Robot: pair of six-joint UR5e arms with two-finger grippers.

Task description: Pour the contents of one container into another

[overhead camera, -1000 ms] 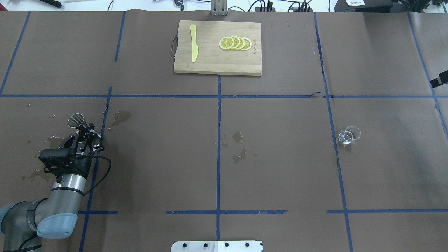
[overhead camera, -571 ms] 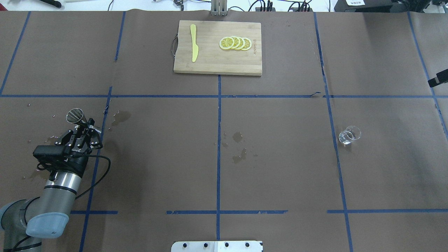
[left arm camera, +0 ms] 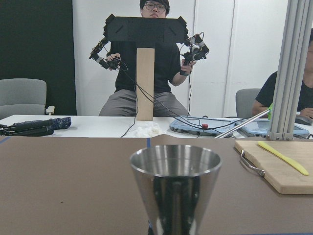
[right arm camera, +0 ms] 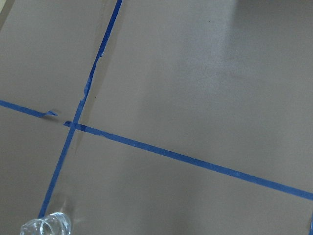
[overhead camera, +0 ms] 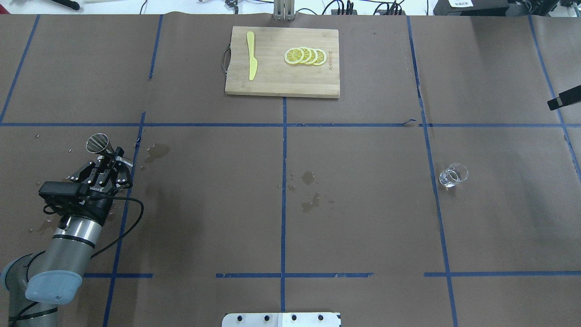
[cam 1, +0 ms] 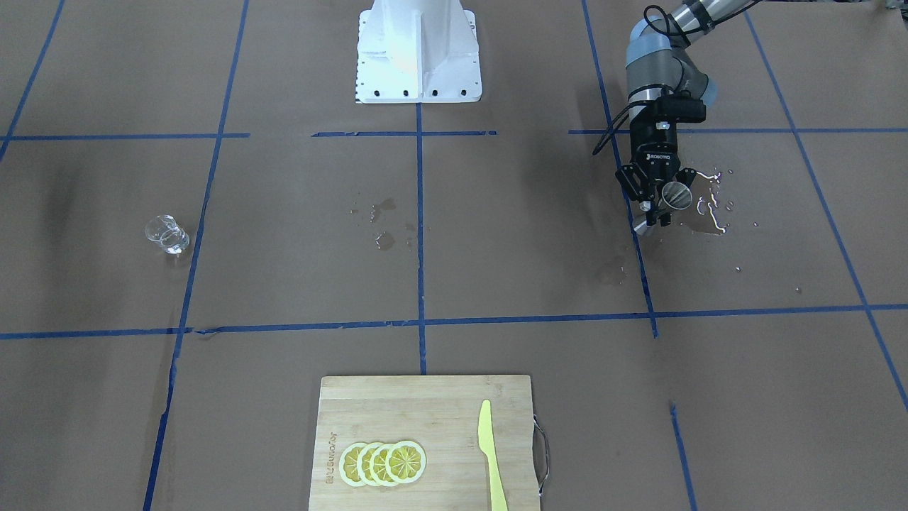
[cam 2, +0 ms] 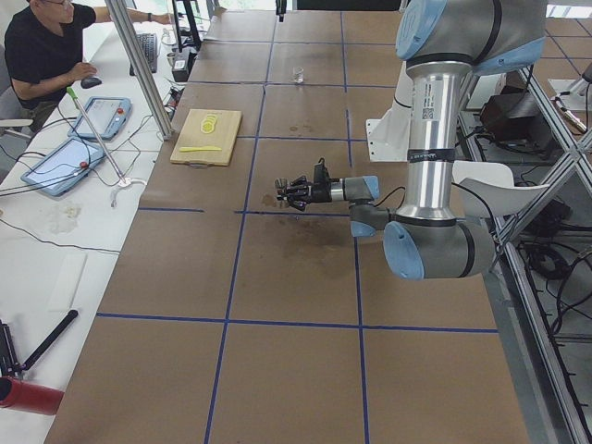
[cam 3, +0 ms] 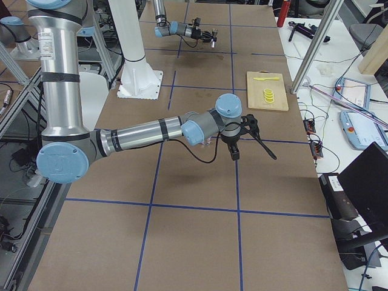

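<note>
The jigger is clamped upright between the fingers of the left gripper, wide cup on top, near a puddle on the table. The right gripper is spread open. The glass cup is seen standing at the robot's right, well apart from the jigger, just beside a blue tape line.

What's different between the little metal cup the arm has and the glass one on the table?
The jigger is opaque steel and cone-shaped; the glass cup is clear. The jigger is clamped in the left gripper; the glass cup stands alone on the table, far across it. Both are small and upright.
</note>
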